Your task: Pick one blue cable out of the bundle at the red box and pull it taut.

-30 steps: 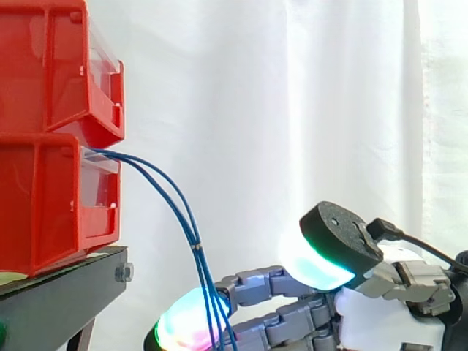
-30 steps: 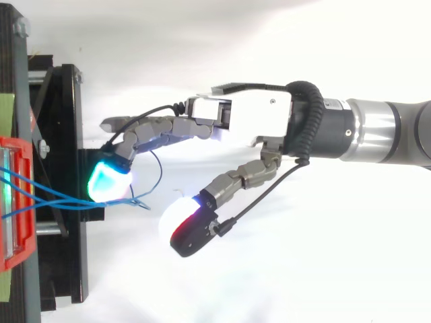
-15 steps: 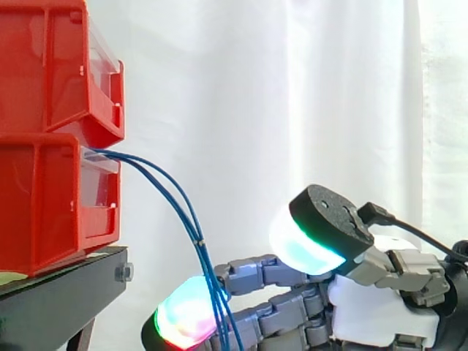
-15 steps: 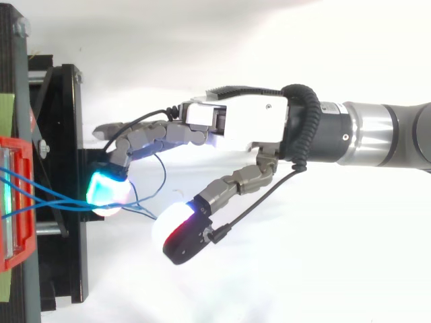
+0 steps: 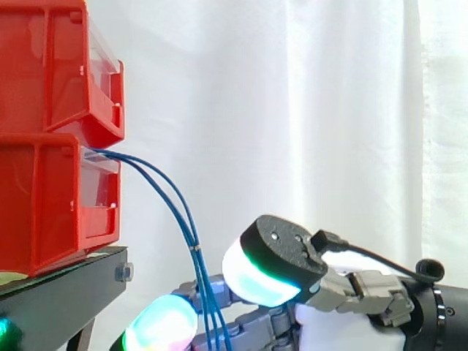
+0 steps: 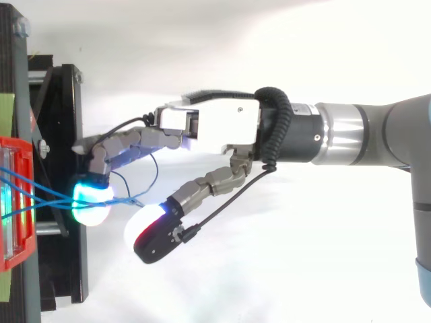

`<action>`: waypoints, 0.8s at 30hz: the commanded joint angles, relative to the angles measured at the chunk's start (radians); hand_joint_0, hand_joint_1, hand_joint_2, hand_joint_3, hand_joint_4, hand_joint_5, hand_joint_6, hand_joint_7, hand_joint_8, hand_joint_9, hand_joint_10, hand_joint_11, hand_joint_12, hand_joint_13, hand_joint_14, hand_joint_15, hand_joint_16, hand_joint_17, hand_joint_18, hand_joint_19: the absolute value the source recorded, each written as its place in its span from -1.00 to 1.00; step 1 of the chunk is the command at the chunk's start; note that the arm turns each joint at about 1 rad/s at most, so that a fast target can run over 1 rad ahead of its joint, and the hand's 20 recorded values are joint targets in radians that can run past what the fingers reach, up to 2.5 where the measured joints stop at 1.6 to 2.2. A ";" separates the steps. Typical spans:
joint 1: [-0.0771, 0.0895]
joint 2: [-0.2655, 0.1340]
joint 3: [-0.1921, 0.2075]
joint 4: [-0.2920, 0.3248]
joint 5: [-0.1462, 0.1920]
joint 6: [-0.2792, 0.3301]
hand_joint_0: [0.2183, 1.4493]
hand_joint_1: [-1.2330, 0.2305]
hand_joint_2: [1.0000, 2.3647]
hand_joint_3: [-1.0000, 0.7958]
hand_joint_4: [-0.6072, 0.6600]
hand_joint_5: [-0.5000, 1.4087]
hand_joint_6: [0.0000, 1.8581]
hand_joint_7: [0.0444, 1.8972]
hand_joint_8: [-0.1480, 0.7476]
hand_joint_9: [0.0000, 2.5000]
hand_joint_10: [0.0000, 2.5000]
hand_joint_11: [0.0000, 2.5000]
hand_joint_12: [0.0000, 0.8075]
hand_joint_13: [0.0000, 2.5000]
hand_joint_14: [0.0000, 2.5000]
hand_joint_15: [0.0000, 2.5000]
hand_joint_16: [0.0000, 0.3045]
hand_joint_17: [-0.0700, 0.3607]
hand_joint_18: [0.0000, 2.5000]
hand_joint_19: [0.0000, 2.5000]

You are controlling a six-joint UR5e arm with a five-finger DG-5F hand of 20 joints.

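Observation:
Several thin blue cables (image 5: pixel 172 205) leave the lower red bin (image 5: pixel 44 205) and hang down in a curve to the right. From above, the cables (image 6: pixel 47 198) run right from the red bin (image 6: pixel 10 202) and cross over a glowing fingertip (image 6: pixel 91 202). My hand (image 6: pixel 215 128) reaches in from the right with its fingers stretched toward the bins and the thumb pad (image 6: pixel 151 232) held apart. In the side view the cables drop between a glowing fingertip (image 5: pixel 161 325) and the thumb pad (image 5: pixel 263 267). Nothing is pinched; the hand is open.
A second red bin (image 5: pixel 44 66) is stacked on the lower one. Both sit on a black stand (image 5: pixel 58 300) whose edge (image 6: pixel 67 101) lies under my fingertips. A white curtain (image 5: pixel 307 110) hangs behind.
My hand has moved left toward the bins. Its fingertips now reach the stand's edge at the cables, and the thumb has come closer to them.

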 commanded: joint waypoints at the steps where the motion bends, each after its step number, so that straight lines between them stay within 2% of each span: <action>1: 0.001 -0.012 0.016 -0.012 -0.012 0.012 -0.46 -0.18 -1.00 -0.44 0.58 -0.60 -0.46 -0.05 0.11 -0.51 -1.00 -0.82 -0.12 -0.77 -1.00 -0.90 -0.66 -0.13 -0.80 -0.79; 12: -0.005 -0.012 0.027 -0.015 -0.017 0.011 -0.46 -0.15 -1.00 -0.44 0.58 -0.59 -0.46 -0.02 0.13 -0.48 -0.99 -0.79 -0.11 -0.73 -1.00 -0.88 -0.66 -0.14 -0.77 -0.78; 16: -0.005 -0.010 0.030 -0.010 -0.018 0.009 -0.44 -0.16 -1.00 -0.44 0.52 -0.59 -0.46 0.05 0.12 -0.47 -0.99 -0.78 -0.12 -0.73 -1.00 -0.88 -0.67 -0.14 -0.76 -0.77; 20: -0.005 -0.010 0.055 -0.017 -0.018 0.009 -0.43 -0.18 -1.00 -0.44 0.40 -0.58 -0.46 0.19 0.12 -0.47 -0.99 -0.77 -0.12 -0.72 -1.00 -0.88 -0.67 -0.15 -0.76 -0.76; 24: -0.010 -0.010 0.065 -0.029 -0.028 0.009 -0.42 -0.19 -1.00 -0.44 0.37 -0.58 -0.46 0.22 0.12 -0.47 -0.99 -0.76 -0.12 -0.72 -1.00 -0.87 -0.67 -0.15 -0.75 -0.77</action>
